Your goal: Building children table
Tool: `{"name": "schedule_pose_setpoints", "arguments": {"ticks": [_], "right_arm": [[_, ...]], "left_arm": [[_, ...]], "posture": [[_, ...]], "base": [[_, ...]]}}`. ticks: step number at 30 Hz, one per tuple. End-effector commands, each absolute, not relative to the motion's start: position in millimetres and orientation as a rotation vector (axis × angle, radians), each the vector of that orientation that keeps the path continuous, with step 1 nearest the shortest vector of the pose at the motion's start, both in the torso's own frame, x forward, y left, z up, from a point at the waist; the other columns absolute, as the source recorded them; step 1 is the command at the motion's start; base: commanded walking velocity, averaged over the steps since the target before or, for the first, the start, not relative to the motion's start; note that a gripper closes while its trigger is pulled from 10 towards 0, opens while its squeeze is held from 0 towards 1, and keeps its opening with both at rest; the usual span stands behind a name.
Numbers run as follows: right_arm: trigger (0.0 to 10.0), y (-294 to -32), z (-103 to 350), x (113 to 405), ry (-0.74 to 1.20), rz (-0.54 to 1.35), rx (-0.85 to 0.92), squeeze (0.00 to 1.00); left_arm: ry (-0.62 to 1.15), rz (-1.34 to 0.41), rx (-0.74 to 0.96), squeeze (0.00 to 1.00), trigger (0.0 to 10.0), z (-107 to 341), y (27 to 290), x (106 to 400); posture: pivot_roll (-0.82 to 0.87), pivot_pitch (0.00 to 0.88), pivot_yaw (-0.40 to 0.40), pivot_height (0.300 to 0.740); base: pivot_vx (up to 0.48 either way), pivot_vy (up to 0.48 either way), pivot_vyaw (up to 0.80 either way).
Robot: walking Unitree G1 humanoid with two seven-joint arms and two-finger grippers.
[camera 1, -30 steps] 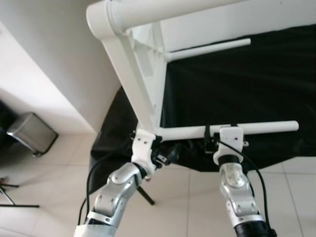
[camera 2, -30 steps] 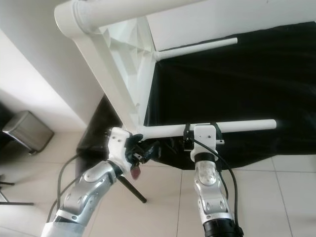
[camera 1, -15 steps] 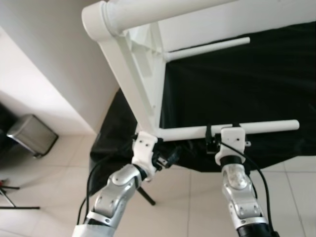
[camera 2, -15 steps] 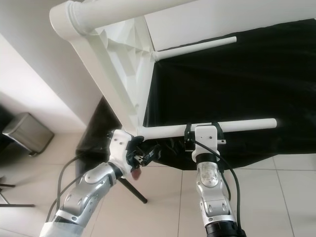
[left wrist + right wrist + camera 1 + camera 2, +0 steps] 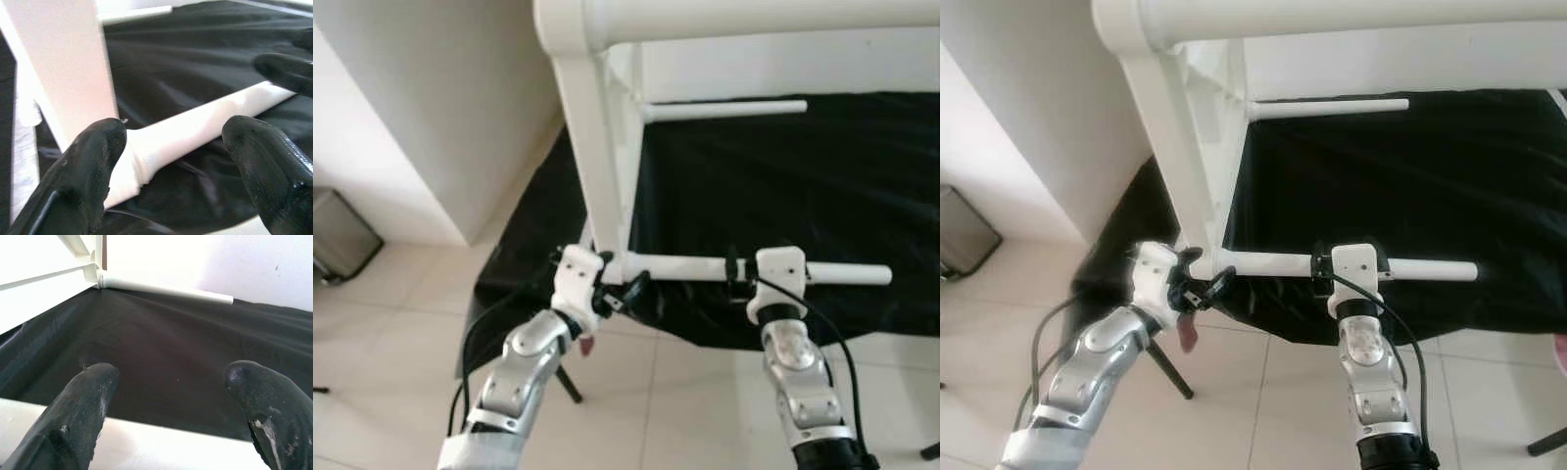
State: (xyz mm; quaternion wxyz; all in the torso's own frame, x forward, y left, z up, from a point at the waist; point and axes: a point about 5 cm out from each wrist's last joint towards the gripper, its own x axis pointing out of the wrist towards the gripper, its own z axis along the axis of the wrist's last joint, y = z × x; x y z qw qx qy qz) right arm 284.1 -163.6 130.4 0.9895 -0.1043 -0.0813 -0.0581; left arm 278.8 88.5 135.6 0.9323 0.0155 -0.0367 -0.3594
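1. Left gripper (image 5: 171, 161): fingers (image 5: 93, 166) apart, straddling the base of the near leg (image 5: 705, 268) where it meets the frame (image 5: 602, 166); no firm squeeze visible.
2. Right gripper (image 5: 1347, 266): fingers (image 5: 83, 406) spread, the near leg lying across between them, mid-length.
3. Children's table (image 5: 1332, 15) sits tipped on its side on the black-draped desk (image 5: 822, 176); far leg (image 5: 724, 109) also juts sideways, parallel to the near one.
4. Risk, as judged: the tipped table may slide or rock on the slack cloth if either arm pushes along the leg; loose fingers could slip, and an off-axis push may bind the joint.
5. Wrist views show the finger gaps and the joint collar close up; eye views give the whole frame, tiled floor (image 5: 401, 313) and bin (image 5: 960, 230).
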Motion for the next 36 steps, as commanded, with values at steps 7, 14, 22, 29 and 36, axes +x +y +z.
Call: {"name": "schedule_pose_setpoints", "arguments": {"ticks": [7, 14, 22, 29, 36], "right_arm": [[10.0, -163, 139, 292, -0.183, -0.108, -0.202, 0.00], [10.0, -158, 137, 290, -0.187, -0.099, -0.202, 0.00], [10.0, -144, 133, 292, -0.191, -0.033, -0.123, 0.00], [10.0, -148, 126, 291, -0.171, -0.041, -0.126, 0.00], [10.0, -158, 122, 285, -0.155, -0.093, -0.121, 0.00]], "left_arm": [[-0.123, -0.666, 0.045, 0.00, 10.0, 146, 85, 288], [-0.121, -0.604, -0.013, 0.00, 10.0, 144, 99, 296], [-0.098, -0.464, -0.146, 0.00, 10.0, 135, 108, 292], [-0.050, -0.439, -0.100, 0.00, 10.0, 126, 114, 292], [-0.036, -0.456, -0.091, 0.00, 10.0, 124, 117, 294]], "posture": [[0.02, 0.000, 0.004, 0.740], [0.01, 0.000, 0.008, 0.740], [0.03, 0.000, 0.003, 0.740], [0.01, 0.000, 0.026, 0.740], [0.00, 0.000, 0.040, 0.740]], "base": [[0.000, 0.000, 0.00], [0.000, 0.000, 0.00], [0.000, 0.000, 0.00], [0.000, 0.000, 0.00], [0.000, 0.000, 0.00]]}}
